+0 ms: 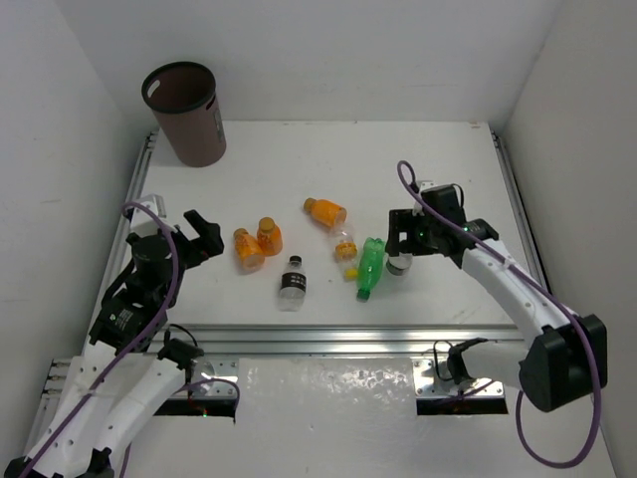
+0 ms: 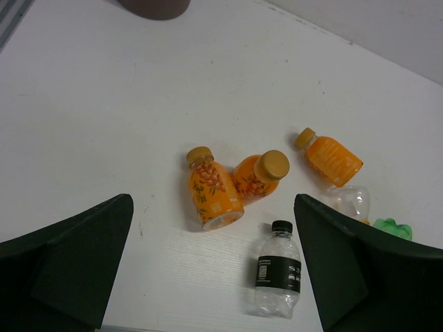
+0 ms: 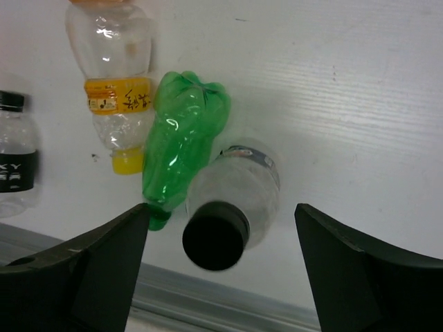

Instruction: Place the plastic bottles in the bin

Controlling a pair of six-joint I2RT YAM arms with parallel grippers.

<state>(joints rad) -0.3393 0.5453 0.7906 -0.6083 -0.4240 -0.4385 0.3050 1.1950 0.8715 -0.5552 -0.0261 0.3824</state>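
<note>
Collision risk: with jaws apart on left gripper [image 2: 213,202] and right gripper [image 3: 221,209], we may knock the green bottle [image 3: 183,135] touching the upright black-capped bottle [image 3: 239,185].

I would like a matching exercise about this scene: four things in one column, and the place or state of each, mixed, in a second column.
Things:
1. bin
2. green bottle
3. black-capped bottle next to the green one
4. left gripper

Places or states:
a. open, holding nothing
b. upright between the right gripper fingers
c. at the far left corner of the table
d. lying on its side

Pairs: 1-c, 2-d, 3-b, 4-a
</note>
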